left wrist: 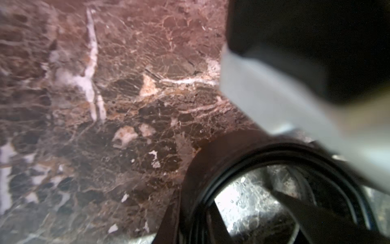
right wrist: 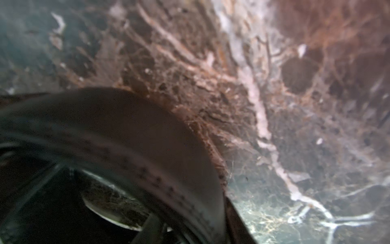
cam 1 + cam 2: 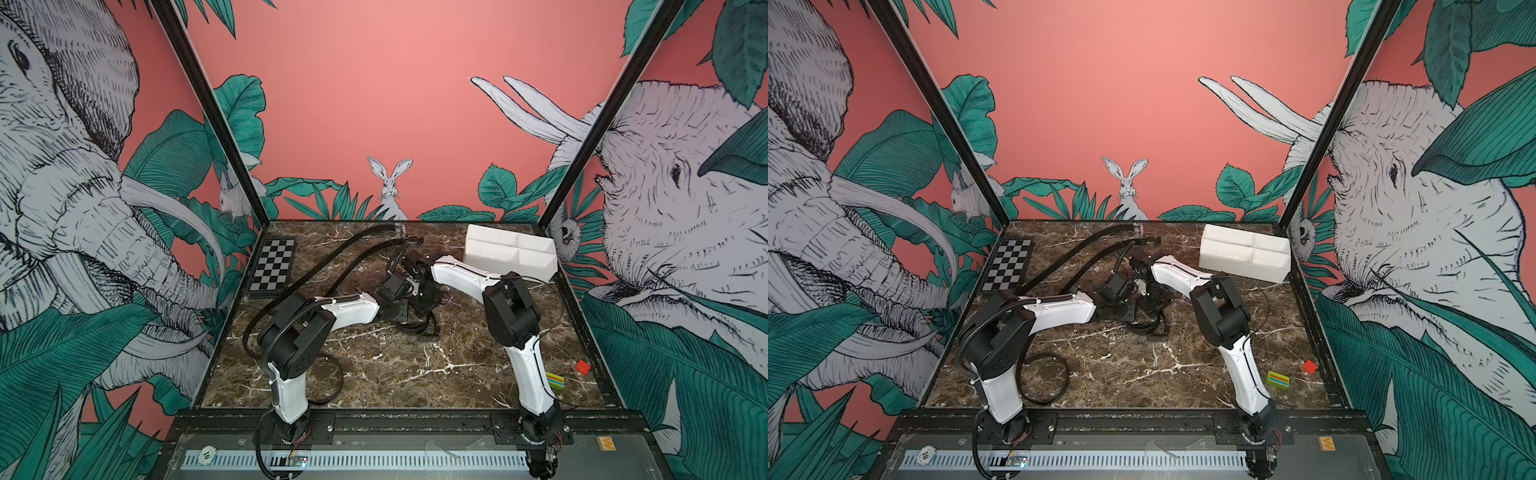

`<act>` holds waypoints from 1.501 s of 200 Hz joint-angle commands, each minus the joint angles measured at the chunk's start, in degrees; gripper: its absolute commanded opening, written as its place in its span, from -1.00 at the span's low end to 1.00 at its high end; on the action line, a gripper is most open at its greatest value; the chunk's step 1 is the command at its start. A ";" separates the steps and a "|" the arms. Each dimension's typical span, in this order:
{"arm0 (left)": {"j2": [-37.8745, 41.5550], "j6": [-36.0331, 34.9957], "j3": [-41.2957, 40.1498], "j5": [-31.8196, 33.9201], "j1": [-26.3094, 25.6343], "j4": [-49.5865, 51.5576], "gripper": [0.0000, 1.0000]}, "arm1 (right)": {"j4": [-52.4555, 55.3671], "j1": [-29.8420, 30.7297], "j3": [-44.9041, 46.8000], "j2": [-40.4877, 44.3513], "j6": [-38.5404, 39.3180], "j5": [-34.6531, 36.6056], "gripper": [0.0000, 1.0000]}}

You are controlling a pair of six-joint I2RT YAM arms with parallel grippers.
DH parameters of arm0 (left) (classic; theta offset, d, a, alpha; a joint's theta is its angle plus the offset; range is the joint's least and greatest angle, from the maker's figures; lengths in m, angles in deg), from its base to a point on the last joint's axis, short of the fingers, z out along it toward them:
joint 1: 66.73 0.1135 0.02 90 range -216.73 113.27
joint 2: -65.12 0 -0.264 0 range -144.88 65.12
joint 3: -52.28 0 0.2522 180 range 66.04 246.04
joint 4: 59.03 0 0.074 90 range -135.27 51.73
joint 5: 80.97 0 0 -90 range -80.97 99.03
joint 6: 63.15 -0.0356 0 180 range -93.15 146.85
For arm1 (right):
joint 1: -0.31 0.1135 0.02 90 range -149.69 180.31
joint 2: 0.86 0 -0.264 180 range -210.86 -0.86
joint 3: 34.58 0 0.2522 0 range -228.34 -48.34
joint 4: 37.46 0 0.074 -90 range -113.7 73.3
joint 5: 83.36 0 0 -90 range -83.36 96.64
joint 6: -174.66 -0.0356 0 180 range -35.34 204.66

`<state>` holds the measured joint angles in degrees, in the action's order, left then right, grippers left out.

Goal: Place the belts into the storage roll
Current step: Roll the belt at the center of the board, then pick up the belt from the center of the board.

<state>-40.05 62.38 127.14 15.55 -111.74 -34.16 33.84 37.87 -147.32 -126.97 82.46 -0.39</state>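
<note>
The coiled black belt [image 3: 422, 331], a narrow flexible strap wound into several layers, is lying on the brown marble-patterned tabletop [image 3: 395, 365]. It is sitting well apart from the white rectangular plastic tray [image 3: 511, 251], which is divided by inner walls, and off that tray's front-left corner. Both arms are reaching down onto the belt there. In both top views the left gripper [image 3: 409, 319] is sitting at the side of the coil farther from the tray. The right gripper [image 3: 428, 308] is hanging over the coil on the tray's side. The two black heads are crowding so closely over the black strap that it cannot be told whether either pair of fingers is standing apart, together or clamped on the belt. The wrist views are not settling it either, since no fingertip is showing clearly in them. In the left wrist view the coil [image 1: 211, 160] is sitting close under the camera. Its outer band is looking dark brown-black, thinner turns are nesting inside it, and marble is showing through the open middle. In the right wrist view the same band [image 2: 126, 126] is arching broad and smooth, with a row of small dark dots running along one edge. A second black belt [image 3: 340, 382] is lying in an open loop even farther from the tray, beside the left arm's base.
</note>
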 commanded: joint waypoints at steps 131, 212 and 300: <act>-2.33 1.39 2.36 10.44 -4.38 8.82 -1.00 | -13.53 0.48 21.88 12.51 -29.29 -9.37 0.07; -1.70 1.65 0.69 9.12 -4.47 7.46 -1.00 | -13.30 1.50 22.23 11.26 -31.05 -5.77 -1.00; 4.17 1.78 -0.70 2.67 -4.49 5.56 -0.19 | -12.82 1.29 23.08 12.95 -26.10 2.53 -1.00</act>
<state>-39.72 63.76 127.80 22.70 -115.83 -29.74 18.97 38.57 -126.29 -114.16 52.21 -4.93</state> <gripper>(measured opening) 0.301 0.133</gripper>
